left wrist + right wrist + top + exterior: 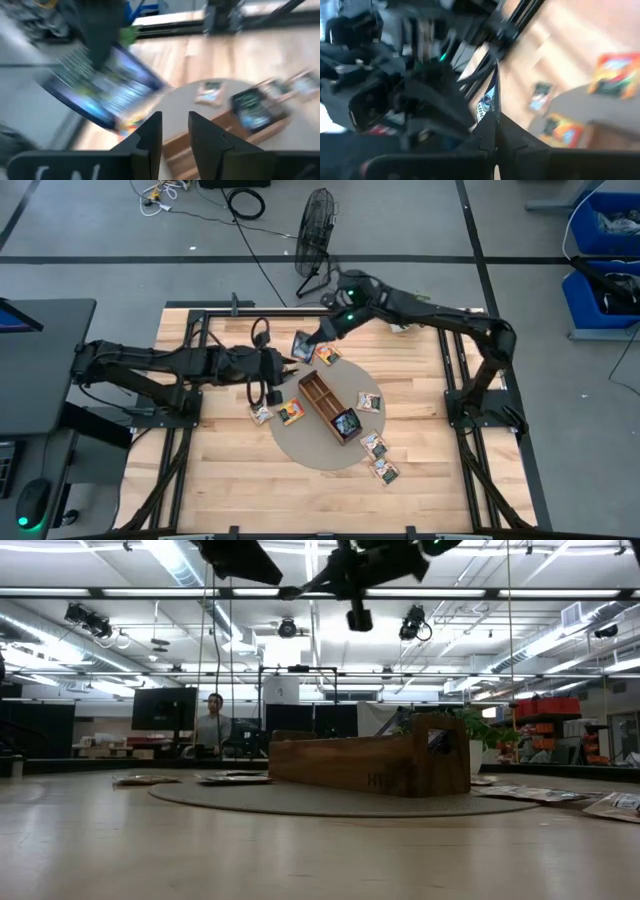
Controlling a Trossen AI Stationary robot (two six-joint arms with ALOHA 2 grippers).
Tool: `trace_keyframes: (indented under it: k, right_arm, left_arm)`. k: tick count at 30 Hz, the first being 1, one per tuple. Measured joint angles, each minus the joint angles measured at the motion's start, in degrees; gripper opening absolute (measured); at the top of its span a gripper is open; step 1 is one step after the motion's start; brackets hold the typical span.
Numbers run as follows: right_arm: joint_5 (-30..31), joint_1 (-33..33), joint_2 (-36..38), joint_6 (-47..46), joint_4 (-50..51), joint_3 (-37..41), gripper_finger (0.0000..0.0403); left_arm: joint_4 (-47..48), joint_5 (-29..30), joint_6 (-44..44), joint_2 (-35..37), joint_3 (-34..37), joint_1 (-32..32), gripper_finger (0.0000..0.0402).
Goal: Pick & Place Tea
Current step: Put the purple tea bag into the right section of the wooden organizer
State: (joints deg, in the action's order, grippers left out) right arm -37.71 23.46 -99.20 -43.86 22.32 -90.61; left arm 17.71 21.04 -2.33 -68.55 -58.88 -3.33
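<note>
A dark blue tea sachet [302,345] hangs in the air over the far left rim of the round mat [300,450]. My right gripper [313,339] reaches in from the far right and is shut on it. My left gripper [175,117] stands just to the sachet's left [287,360], open, with nothing between its fingers. In the left wrist view the sachet [107,82] shows tilted beyond those fingers. The wooden tray [318,395] lies on the mat, with a dark sachet [346,422] standing in its near compartment. Several other sachets lie flat around it. My right gripper pinches the dark blue sachet between its two fingers at the edge nearest them [492,116]. The fingers slant down from the table's far right. The sachet shows edge-on between them, running out past the fingertips, lifted clear of the table.
Loose sachets lie on the wood and the mat: an orange one [327,355] under the grippers, two [262,413] [291,413] left of the tray, one [369,401] to its right, two [373,444] [385,471] near right. Black frame rails [452,370] border the table.
</note>
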Motion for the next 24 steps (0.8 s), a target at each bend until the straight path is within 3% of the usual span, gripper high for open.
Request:
trace_keyframes:
  k: [5,11,19,24]
  right_arm:
    - [9.7,-0.4,5.2,3.9,6.6,0.0,0.0001]
    - [27.7,-4.4,11.7,7.9,18.0,0.0,0.0001]
    - [51.8,-14.7,17.4,5.4,24.0,0.0,0.0000]
    - [60.6,-20.9,18.0,0.4,27.5,0.0,0.0000]
  left_arm:
    - [-1.7,-2.1,5.7,0.9,0.3,-0.9,0.0098]
    - [-4.6,-2.1,7.9,1.1,0.3,-1.0,0.0090]
    - [-17.3,-8.6,9.6,1.1,0.3,-0.8,0.0089]
    - [-21.1,-10.7,11.8,1.7,2.7,0.4,0.0089]
